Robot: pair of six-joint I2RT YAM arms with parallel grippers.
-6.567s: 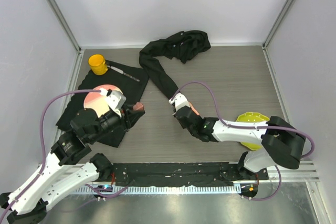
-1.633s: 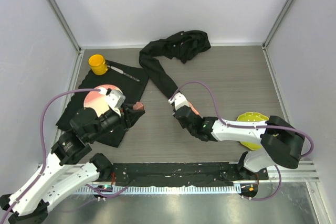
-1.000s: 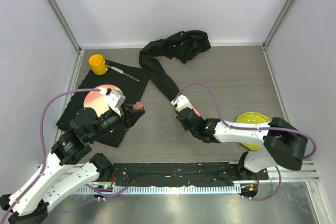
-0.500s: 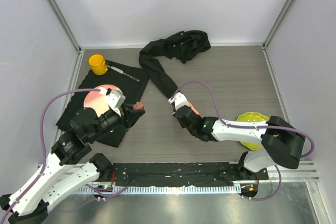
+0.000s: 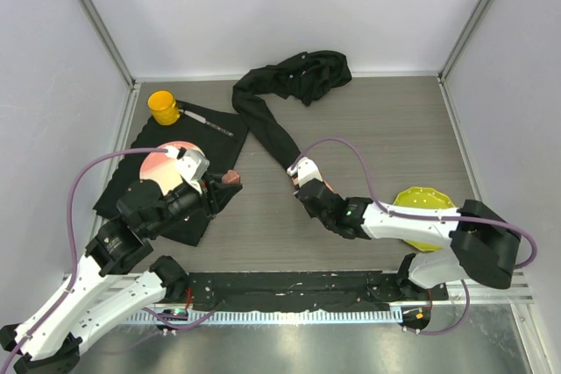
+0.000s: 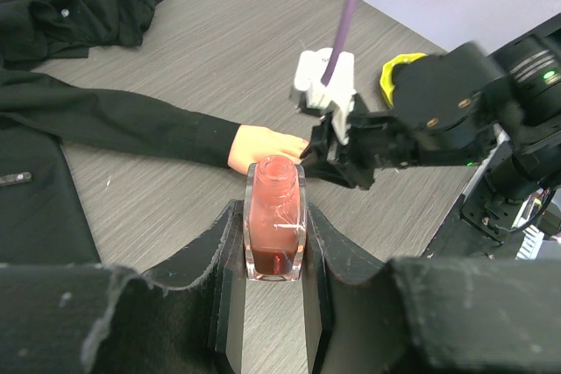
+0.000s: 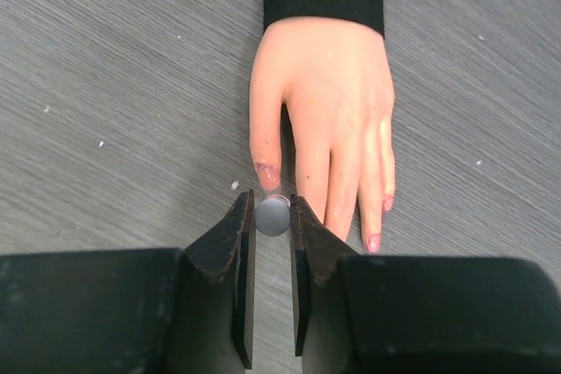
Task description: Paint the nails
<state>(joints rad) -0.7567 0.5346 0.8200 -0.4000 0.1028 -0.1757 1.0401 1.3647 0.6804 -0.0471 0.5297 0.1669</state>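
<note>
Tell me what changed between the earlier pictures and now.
The right claw, shut on a small grey round piece, made small back-and-forth shifts over the mannequin hand and now sits slightly further right, its elbow swung outward. Nothing was grasped or released. The left claw holding the polish bottle stayed put.

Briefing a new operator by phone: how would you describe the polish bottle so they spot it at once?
Look at the black mat on the left of the table. At its right edge, the left gripper is shut on the polish bottle: small, clear, filled with pinkish-red liquid, uncapped, unlike the yellow cup.
</note>
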